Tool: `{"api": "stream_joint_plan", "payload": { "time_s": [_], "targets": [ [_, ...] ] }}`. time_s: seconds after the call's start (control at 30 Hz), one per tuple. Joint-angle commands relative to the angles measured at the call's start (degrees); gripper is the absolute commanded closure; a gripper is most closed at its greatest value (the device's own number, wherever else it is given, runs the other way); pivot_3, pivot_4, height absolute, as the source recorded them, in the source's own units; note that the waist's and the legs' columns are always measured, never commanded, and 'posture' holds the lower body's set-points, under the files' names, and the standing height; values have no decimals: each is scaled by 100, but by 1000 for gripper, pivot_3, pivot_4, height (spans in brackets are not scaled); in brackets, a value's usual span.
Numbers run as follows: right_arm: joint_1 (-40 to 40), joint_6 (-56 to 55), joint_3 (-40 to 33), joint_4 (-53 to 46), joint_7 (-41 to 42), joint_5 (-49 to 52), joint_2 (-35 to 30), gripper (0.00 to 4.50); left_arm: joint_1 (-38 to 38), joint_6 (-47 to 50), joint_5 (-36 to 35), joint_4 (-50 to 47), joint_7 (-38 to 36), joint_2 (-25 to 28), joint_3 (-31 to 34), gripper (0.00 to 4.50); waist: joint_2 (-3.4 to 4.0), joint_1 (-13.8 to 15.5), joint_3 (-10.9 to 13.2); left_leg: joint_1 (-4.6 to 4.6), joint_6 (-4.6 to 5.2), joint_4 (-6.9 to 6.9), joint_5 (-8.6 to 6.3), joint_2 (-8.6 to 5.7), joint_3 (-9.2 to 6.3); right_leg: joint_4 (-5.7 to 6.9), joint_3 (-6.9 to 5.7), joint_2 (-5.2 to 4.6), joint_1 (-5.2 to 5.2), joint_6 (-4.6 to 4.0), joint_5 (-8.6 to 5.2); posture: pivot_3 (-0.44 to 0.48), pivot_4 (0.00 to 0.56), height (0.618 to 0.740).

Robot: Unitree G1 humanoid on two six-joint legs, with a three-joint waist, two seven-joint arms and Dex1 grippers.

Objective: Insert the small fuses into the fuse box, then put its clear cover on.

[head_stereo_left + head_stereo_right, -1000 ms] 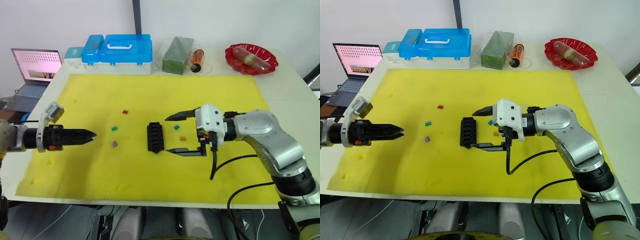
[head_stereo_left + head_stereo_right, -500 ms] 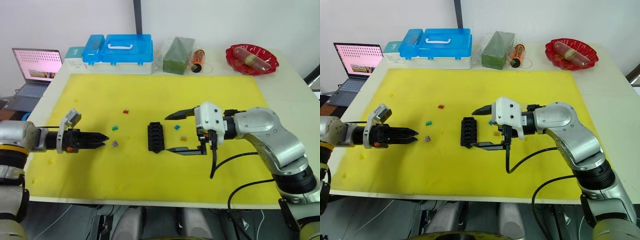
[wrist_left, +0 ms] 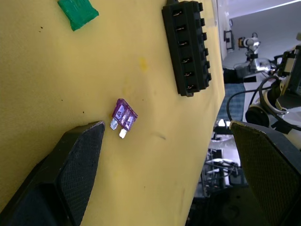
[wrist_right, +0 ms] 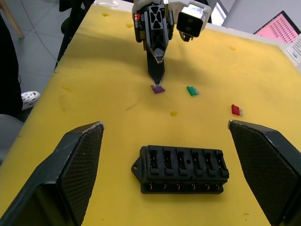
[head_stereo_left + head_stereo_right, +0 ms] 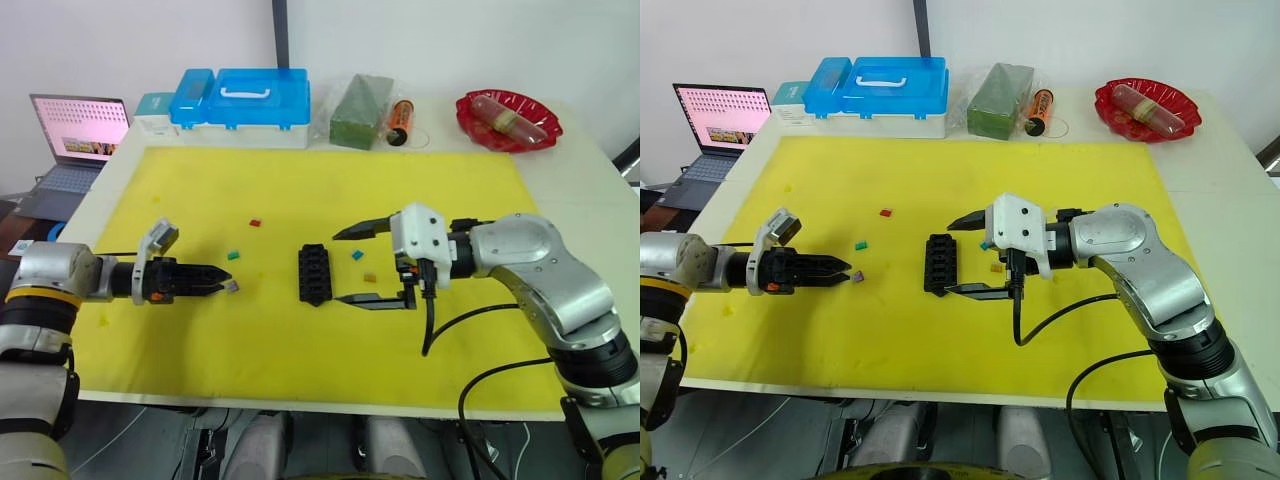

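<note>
Left gripper (image 5: 226, 285): fingers spread, per the left wrist view, tips low over the yellow mat (image 5: 330, 190) and holding nothing. The purple fuse (image 3: 124, 115) lies flat just ahead of the tips, between them, metal blades pointing back towards the gripper. The left arm is plainly the nearer one.

At the purple fuse's 12 o'clock sits a green fuse (image 5: 232, 255); a red fuse (image 5: 255, 223) lies farther, at 1 o'clock.

Fuse box (image 5: 313, 274): black moulded plastic block, slots empty, long axis running 12 to 6, lying at the fuse's 3 o'clock.

Right gripper (image 5: 340, 267): jaws wide apart, empty, just beside the fuse box. A teal fuse (image 5: 355, 255) and a tan fuse (image 5: 369, 277) rest between its fingers.
</note>
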Motion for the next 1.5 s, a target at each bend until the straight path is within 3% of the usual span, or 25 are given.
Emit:
{"api": "stream_joint_plan", "payload": {
  "time_s": [0.03, 0.57, 0.67, 1.03, 1.33, 1.5],
  "targets": [
    [-90, -43, -169, -165, 20, 57, -111, 0, -46, -39, 81, 71, 18, -155, -20, 32, 0, 44, 0, 0, 0, 1, 0, 0, 0, 0, 0, 0, 0, 0, 0, 0, 150, 740],
    [-82, -80, -148, -141, -19, 22, -178, 0, -77, -379, 399, 413, 276, -505, 60, 32, 2, 117, -3, 0, 0, 7, 0, -2, -1, -1, -1, -1, 7, 4, 3, 0, 150, 740],
    [-68, -88, -143, -133, -29, 15, -170, 0, -44, -455, 511, 450, 314, -488, 19, 540, 2, 115, -3, 1, 0, 8, 0, -3, -2, -1, -1, -1, 9, 5, 4, 0, 150, 740],
    [-43, -221, -63, 6, -83, -55, -61, 0, 90, -450, 677, 303, 244, -356, 13, 4447, 1, 78, -3, 1, 0, 6, 0, -2, -1, -4, 0, 0, 6, 4, 5, 0, 150, 740],
    [-49, -112, -178, 132, -144, 51, 56, 0, 312, 232, 122, -472, 218, -92, 482, 4447, 0, 46, -3, 0, 0, 4, 0, 0, -1, -3, 2, 1, 1, 3, 5, 0, 150, 740],
    [-21, 370, -469, 193, -241, 410, 34, 0, 705, 748, -744, -1719, 392, 33, 1422, 4447, -2, 70, -1, -6, 0, 5, 0, 3, -7, -4, 2, 0, -2, 3, 5, 0, 150, 740]
  ]
}}
